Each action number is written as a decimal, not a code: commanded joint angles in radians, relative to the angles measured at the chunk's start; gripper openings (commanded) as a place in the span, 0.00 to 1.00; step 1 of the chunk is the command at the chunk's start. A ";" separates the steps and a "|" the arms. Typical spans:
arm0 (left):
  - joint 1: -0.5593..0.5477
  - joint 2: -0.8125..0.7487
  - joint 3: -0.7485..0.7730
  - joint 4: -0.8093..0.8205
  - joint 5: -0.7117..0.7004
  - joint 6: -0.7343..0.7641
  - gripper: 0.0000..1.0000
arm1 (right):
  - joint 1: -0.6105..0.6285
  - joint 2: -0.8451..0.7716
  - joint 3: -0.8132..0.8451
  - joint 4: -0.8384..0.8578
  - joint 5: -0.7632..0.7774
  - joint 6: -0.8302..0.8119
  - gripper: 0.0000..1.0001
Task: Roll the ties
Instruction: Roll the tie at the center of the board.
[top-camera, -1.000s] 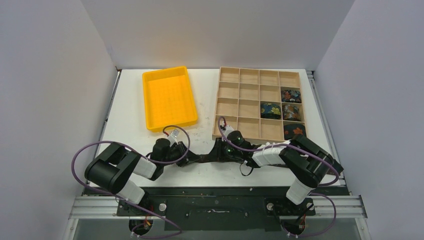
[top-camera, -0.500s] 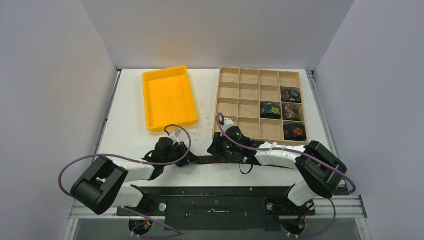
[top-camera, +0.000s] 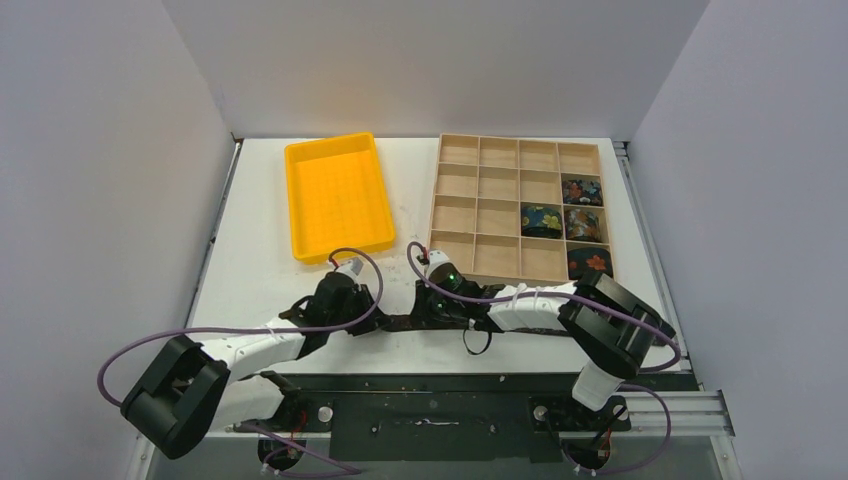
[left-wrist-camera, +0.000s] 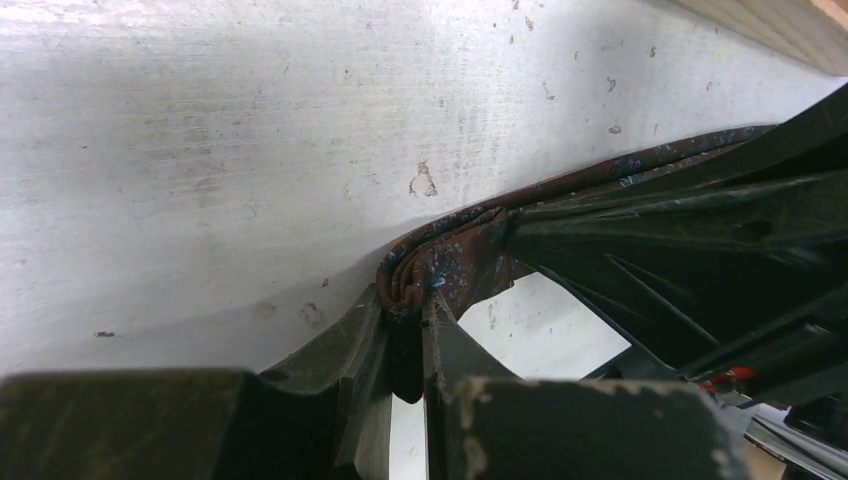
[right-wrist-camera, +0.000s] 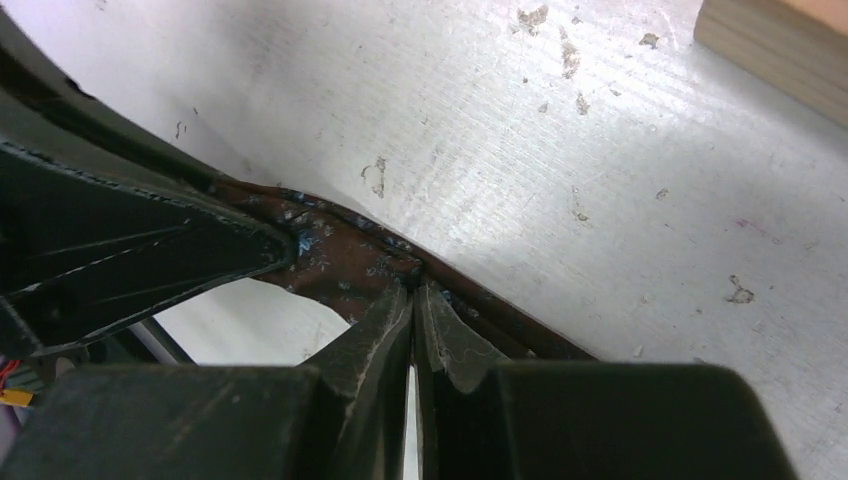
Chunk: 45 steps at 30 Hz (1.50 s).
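Here, a yellow bin (top-camera: 340, 195) is seen left of the wooden tray (top-camera: 497, 215). In front of the tray's near left corner, the left gripper (left-wrist-camera: 408, 305) is clamped on the folded end of a dark speckled tie (left-wrist-camera: 450, 262). Just right of it, the same tie is pinched by the closed right gripper (right-wrist-camera: 413, 290). Four rolled ties (top-camera: 583, 224) are held in cells on the tray's right side.

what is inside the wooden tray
Four rolled ties: three down the rightmost column of the wooden tray, one in the cell beside the middle one. Other cells show bare wood; the right arm covers part of the near-left cell.
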 joint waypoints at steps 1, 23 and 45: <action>-0.017 -0.044 0.077 -0.160 -0.085 0.060 0.00 | 0.010 0.016 0.002 0.026 0.034 0.003 0.06; -0.085 -0.088 0.158 -0.338 -0.218 0.103 0.00 | 0.049 -0.148 -0.032 0.012 0.207 -0.053 0.05; -0.159 -0.096 0.192 -0.427 -0.320 0.053 0.00 | 0.090 -0.135 -0.113 0.211 0.106 -0.016 0.05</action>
